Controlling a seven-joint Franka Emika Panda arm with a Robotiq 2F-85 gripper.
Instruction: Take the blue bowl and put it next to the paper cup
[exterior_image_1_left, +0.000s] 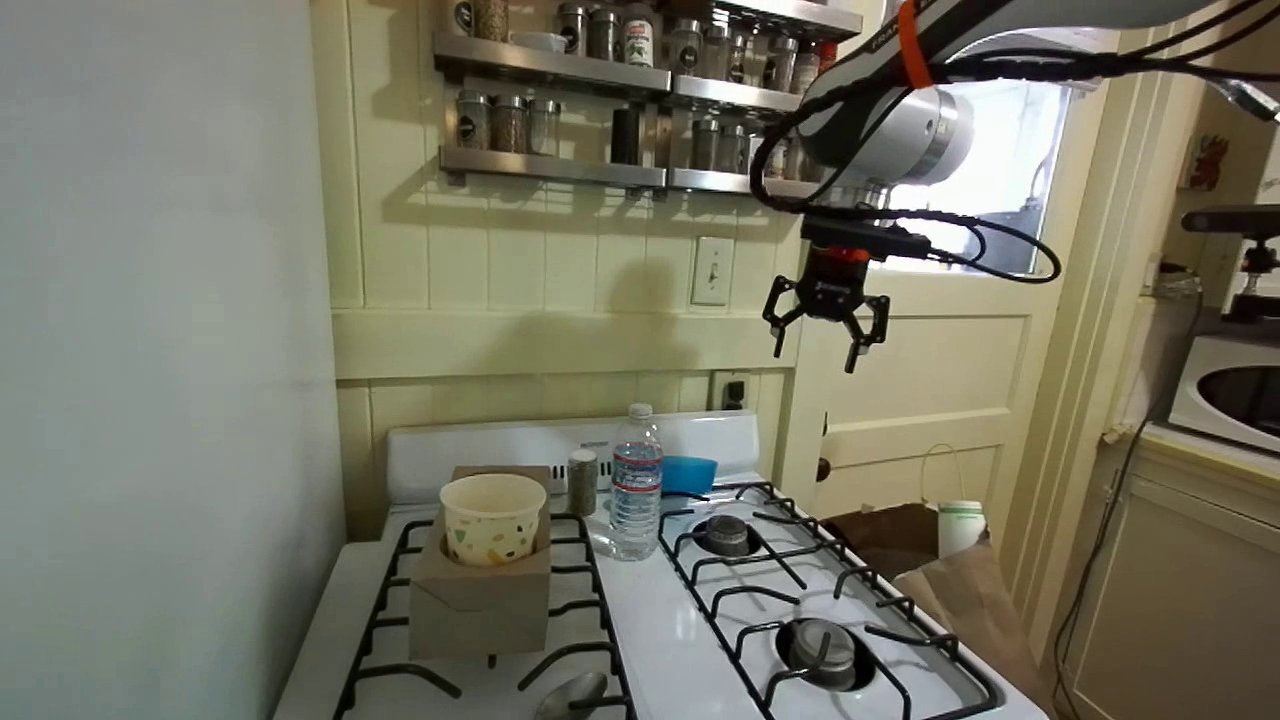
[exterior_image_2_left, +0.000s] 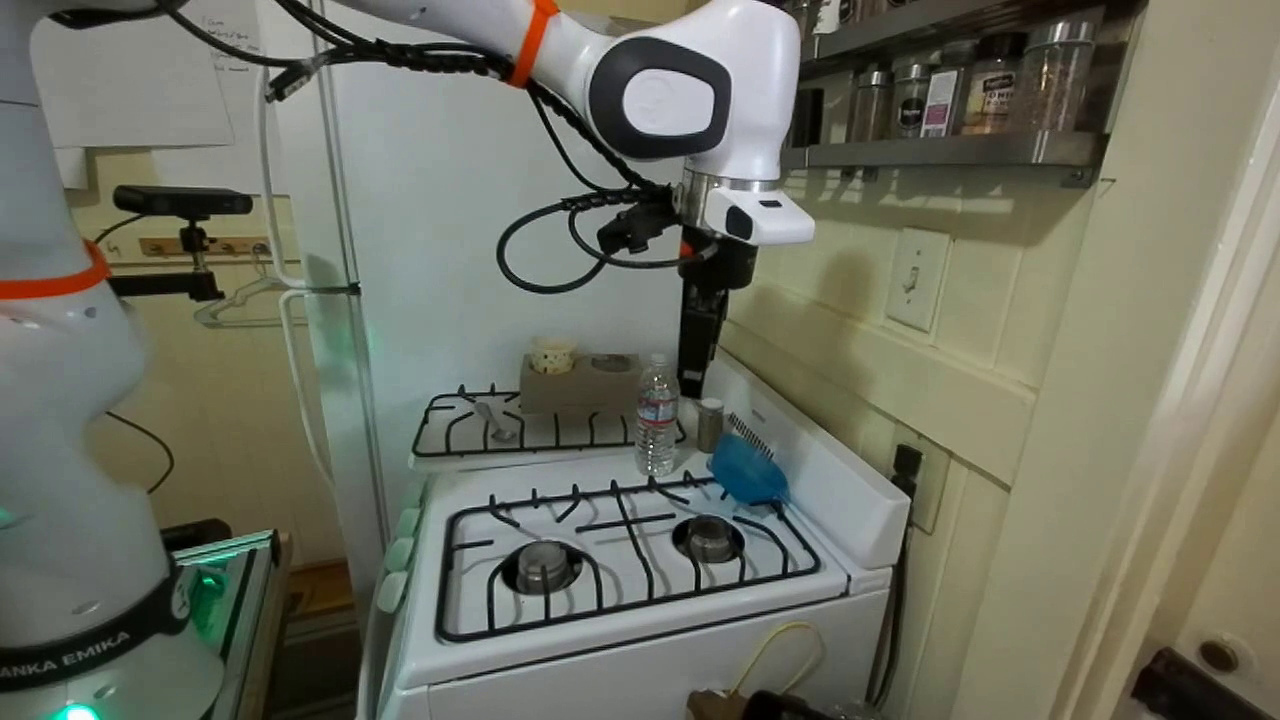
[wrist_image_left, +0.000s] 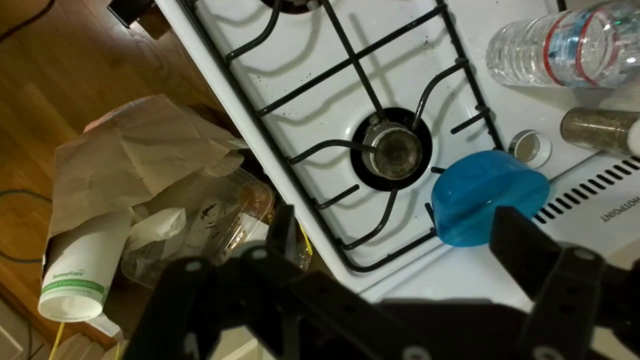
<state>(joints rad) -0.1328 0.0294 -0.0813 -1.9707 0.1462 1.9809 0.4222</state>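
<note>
The blue bowl (exterior_image_1_left: 690, 474) stands at the back of the stove behind the clear bottle; it also shows in an exterior view (exterior_image_2_left: 745, 470) and in the wrist view (wrist_image_left: 485, 197). It is tilted on its side near the back panel. The paper cup (exterior_image_1_left: 493, 522) sits upright in a cardboard holder on the far burner section, also in an exterior view (exterior_image_2_left: 552, 357); it is out of the wrist view. My gripper (exterior_image_1_left: 815, 358) is open and empty, high above the stove. In the wrist view the gripper (wrist_image_left: 394, 220) has its right finger overlapping the bowl's edge.
A clear water bottle (exterior_image_1_left: 636, 485) and a spice jar (exterior_image_1_left: 582, 482) stand between bowl and cup. Black grates (exterior_image_2_left: 630, 560) cover the burners. The cardboard holder (exterior_image_1_left: 480, 610) carries the cup. Spice shelves (exterior_image_1_left: 560, 65) hang on the wall. A paper bag (wrist_image_left: 125, 150) stands beside the stove.
</note>
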